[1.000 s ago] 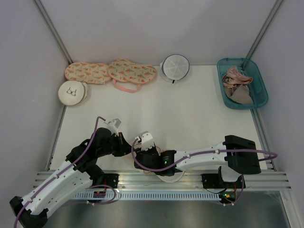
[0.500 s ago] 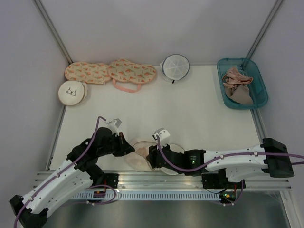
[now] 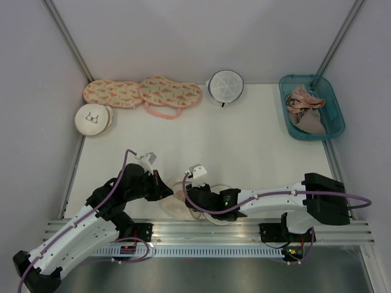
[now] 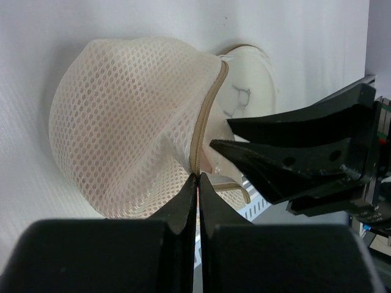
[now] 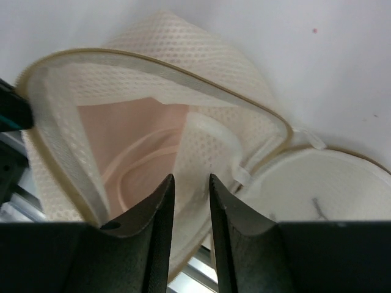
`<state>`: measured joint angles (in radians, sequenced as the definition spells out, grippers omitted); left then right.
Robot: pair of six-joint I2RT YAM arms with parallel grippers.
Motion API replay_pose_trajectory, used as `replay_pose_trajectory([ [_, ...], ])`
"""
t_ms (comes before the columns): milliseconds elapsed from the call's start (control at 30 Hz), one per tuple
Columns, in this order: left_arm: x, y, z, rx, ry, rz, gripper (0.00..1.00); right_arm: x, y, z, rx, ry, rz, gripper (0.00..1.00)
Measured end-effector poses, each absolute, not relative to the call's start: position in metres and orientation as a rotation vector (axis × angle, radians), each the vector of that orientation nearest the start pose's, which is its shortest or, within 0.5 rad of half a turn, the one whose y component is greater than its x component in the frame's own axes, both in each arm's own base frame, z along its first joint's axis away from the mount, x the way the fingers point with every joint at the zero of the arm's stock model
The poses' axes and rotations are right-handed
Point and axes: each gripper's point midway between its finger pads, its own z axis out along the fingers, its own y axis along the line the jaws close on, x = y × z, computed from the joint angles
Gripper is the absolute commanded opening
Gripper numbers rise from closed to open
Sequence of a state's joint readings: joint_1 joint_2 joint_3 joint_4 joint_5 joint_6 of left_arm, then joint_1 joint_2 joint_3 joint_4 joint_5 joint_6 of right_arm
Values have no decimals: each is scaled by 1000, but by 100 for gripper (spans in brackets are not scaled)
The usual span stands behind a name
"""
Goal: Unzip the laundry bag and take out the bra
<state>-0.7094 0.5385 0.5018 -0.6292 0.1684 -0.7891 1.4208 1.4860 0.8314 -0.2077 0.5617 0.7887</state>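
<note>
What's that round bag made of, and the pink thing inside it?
The laundry bag: seemingly cream mesh fabric, matte, dotted all over with small holes; a tan zipper runs along its rim. The bra inside: pale pink, smooth soft cloth judging by its folds; the fibre cannot be told.

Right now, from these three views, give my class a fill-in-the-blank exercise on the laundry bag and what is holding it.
1. The laundry bag lies near the arms with its zipper ___.
2. The bra showing inside it is pale ___.
3. The left gripper is ___ on the bag's zipper edge.

Missing words: open; pink; shut
</note>
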Motion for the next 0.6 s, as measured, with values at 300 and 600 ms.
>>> replay_pose_trajectory([
  [300, 123, -183, 130, 3, 2405, -961, 2, 105, 404, 98, -580, 2219, 625, 34],
  [600, 123, -181, 128, -9, 2413, -946, 2, 83, 444, 83, -703, 2241, 652, 34],
])
